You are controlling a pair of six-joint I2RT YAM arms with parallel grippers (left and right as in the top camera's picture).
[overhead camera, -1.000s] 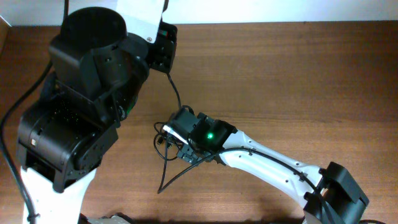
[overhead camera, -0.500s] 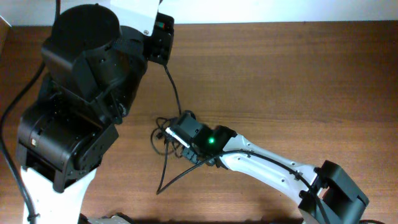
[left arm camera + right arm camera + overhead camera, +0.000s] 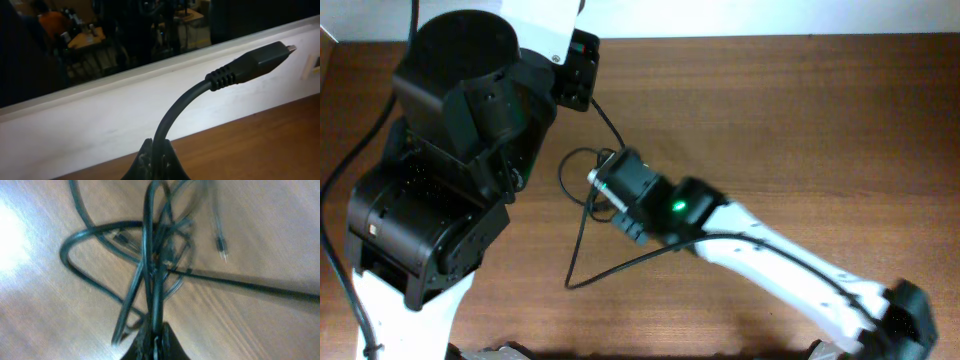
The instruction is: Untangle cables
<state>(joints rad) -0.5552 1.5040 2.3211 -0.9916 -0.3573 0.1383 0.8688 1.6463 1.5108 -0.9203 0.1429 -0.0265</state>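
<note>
The cables (image 3: 582, 215) are thin black cords tangled near the table's middle left, with one long loop trailing toward the front edge. My right gripper (image 3: 601, 180) is shut on a strand of that tangle. In the right wrist view the pinched cord rises from the right gripper (image 3: 155, 336) into the blurred knot of cables (image 3: 150, 255), with a small plug (image 3: 221, 248) lying beside it. My left gripper (image 3: 583, 88) at the far left holds another strand. Up close, the left gripper (image 3: 156, 159) is shut on a cord whose plug end (image 3: 260, 59) sticks up and to the right.
The bulky black left arm (image 3: 450, 170) fills the left side of the wooden table (image 3: 800, 110). The white right arm (image 3: 790, 270) crosses the front right. A white wall edge (image 3: 100, 120) runs along the table's far side.
My right gripper has shut on the tangle and moved toward the far side, pulling the cords with it. The trailing loop has shifted toward the far side. The left gripper stays shut on its cord.
</note>
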